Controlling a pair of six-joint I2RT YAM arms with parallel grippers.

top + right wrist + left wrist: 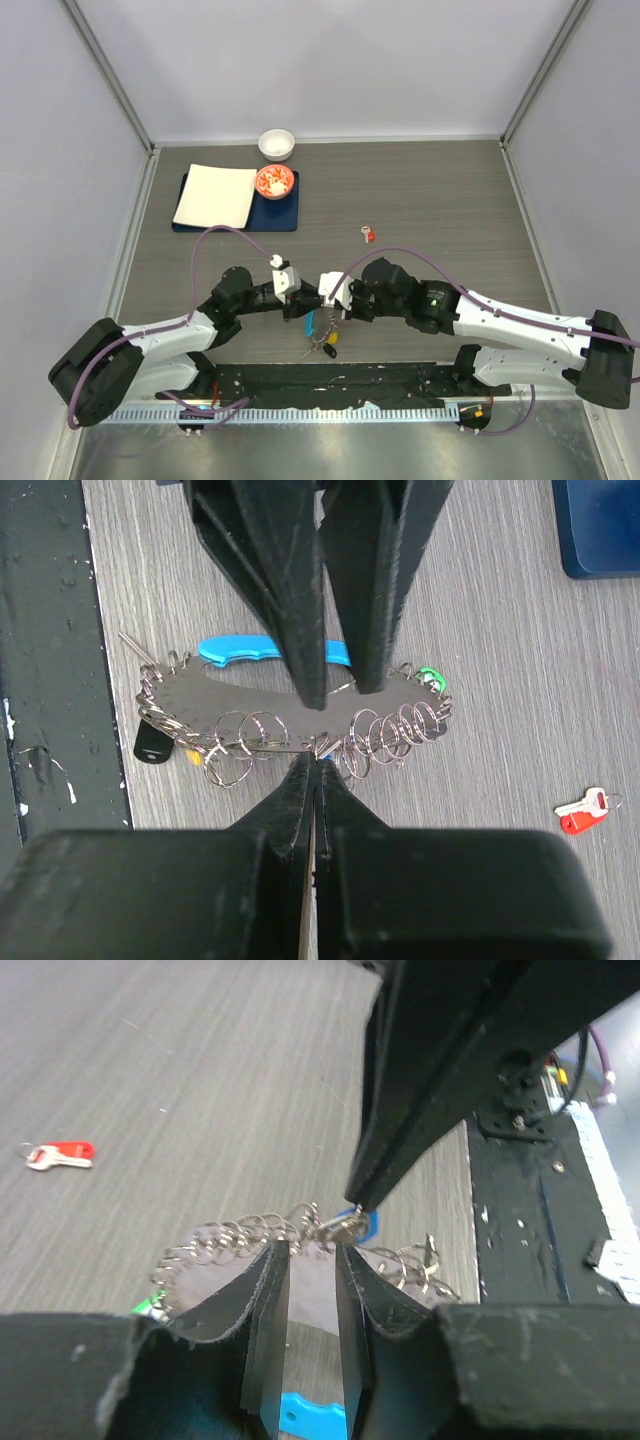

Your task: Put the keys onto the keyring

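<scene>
Left fingers (pixel 306 301) and right fingers (pixel 338 300) meet over the keyring (pixel 318 338) in the top view; red key (pixel 368 234) lies well apart on the tabletop (pixel 450 200), unthreaded. Left wrist: left fingers slightly apart, short of the keyring. Right wrist: right fingers pressed together at its edge; blue key we can see. We judge threading unfinished.

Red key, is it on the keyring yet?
Not yet. The red key lies by itself on the table, apart from the keyring.
</scene>
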